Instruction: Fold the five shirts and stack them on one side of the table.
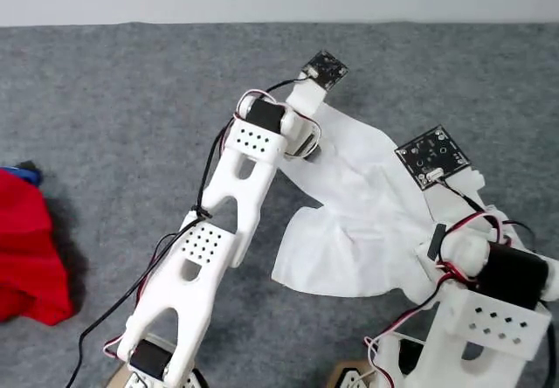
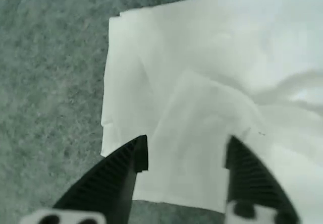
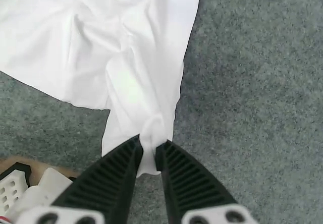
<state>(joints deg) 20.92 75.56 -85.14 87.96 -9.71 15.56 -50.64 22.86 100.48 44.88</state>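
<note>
The white shirt (image 1: 349, 222) is lying crumpled and partly folded on the grey, felt-like bench (image 1: 122, 100), right of the middle in the high view, between the two arms. The left arm (image 1: 218, 222) is stretching diagonally from the bench's near edge to the shirt's far end.

There the left tool (image 2: 186, 151) is hanging over the cloth, its two dark fingers (image 2: 121, 168) standing well apart and gripping nothing. In the left wrist view a folded flap of white fabric is lying flat between them, and a straight hem is running beside the bare bench. I cannot tell whether the fingertips are touching the cloth.

The right tool (image 3: 149, 151) is sitting at the shirt's near right edge. Its fingers are drawn almost together and are pinching a narrow gathered bunch of the white fabric. From that pinch the cloth is fanning out wider, creased and rumpled, over the grey surface.

A red shirt (image 1: 26, 248) is lying in a loose heap at the high view's left edge, well apart from the white one. A small blue item (image 1: 26, 175) is showing just beyond it, with too little of it visible to name.
</note>
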